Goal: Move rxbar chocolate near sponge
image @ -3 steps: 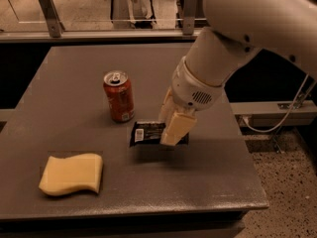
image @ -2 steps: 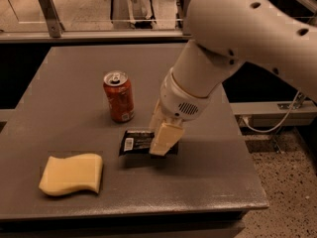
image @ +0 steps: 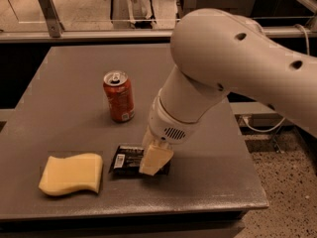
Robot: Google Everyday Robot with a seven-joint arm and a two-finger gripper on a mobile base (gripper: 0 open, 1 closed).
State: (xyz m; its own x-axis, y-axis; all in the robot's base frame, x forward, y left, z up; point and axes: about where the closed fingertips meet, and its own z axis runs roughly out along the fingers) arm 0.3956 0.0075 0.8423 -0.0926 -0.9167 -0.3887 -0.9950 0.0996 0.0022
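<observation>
The rxbar chocolate [image: 126,159], a flat black bar with a white label patch at its left end, lies low at the table's front centre. My gripper [image: 153,166] comes down on the bar's right end, its cream fingers [image: 157,158] closed on it and hiding that end. The sponge [image: 72,173], a pale yellow wavy-edged slab, lies flat at the front left. A narrow gap separates it from the bar's left end. My large white arm fills the right side of the view.
A red soda can [image: 119,96] stands upright behind the bar, left of my arm. The grey table [image: 64,83] ends just in front of the sponge and bar. To the right is speckled floor, behind is a railing.
My gripper has moved left and toward the table's front edge with the bar in it. The bar now sits much closer to the sponge. Can and sponge have not moved.
</observation>
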